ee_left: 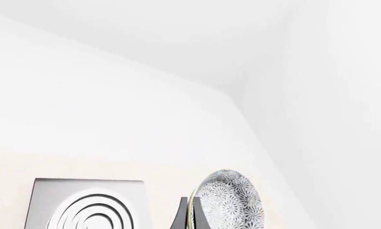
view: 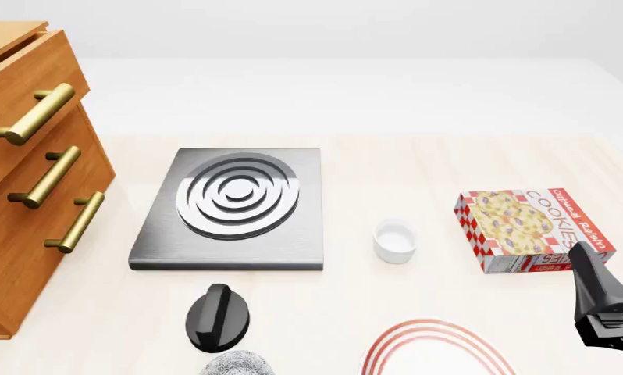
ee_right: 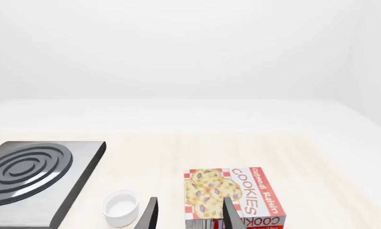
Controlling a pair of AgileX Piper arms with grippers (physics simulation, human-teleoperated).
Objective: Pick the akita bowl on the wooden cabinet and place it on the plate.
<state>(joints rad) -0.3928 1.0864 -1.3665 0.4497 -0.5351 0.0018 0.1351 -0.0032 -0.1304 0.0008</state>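
Pale tabletop bears the wooden cabinet at left, then a grey stove plate. Out of the front view, the left gripper clamps the akita bowl's rim. Its jaws parted, the right gripper hangs before a "COOKIES Oatmeal Raisin" box.

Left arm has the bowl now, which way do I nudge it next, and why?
Probably carry it right, toward the plate. The left gripper appears shut on the akita bowl, which is out of sight in the front view, not over the red-ringed plate.
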